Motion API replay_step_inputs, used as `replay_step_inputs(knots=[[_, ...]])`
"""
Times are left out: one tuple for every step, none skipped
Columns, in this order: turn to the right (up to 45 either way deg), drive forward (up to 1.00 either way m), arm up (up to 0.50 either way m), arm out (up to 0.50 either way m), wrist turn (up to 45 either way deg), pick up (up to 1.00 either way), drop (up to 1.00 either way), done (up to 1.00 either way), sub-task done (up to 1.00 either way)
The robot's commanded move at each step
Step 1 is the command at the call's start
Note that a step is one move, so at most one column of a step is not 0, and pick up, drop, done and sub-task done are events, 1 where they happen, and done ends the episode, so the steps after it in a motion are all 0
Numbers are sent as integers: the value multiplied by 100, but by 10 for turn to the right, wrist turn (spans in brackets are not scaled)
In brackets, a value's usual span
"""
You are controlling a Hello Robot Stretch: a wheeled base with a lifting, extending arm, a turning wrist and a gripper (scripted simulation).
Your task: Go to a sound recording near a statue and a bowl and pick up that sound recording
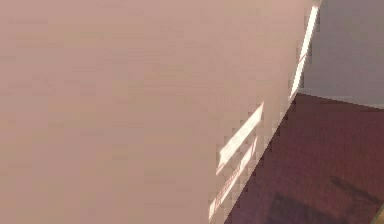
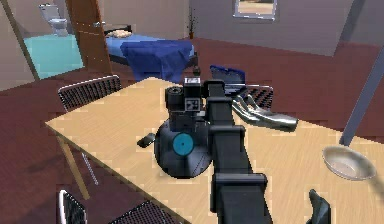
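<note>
Hovering above table (image 2: 100, 118), hand (image 2: 175, 120) at record (image 2: 184, 150)

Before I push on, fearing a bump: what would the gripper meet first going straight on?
Probably the record, right at the gripper, then the table behind it; depth is unclear.

A home, by its furniture: a wooden table (image 2: 100, 125) with mesh-backed chairs (image 2: 88, 92) stands on a dark red floor (image 2: 325, 85). Beyond it lies a bed (image 2: 150, 50) (blue cover), and a doorway at the left shows what looks like a toilet (image 2: 55, 19).
</note>
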Motion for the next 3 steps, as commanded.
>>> replay_step_inputs(knots=[[0,0,-30,0,0,0,0,0,0],[0,0,0,0,0,100,0,0,0],[0,0,10,0,0,0,0,0,0]])
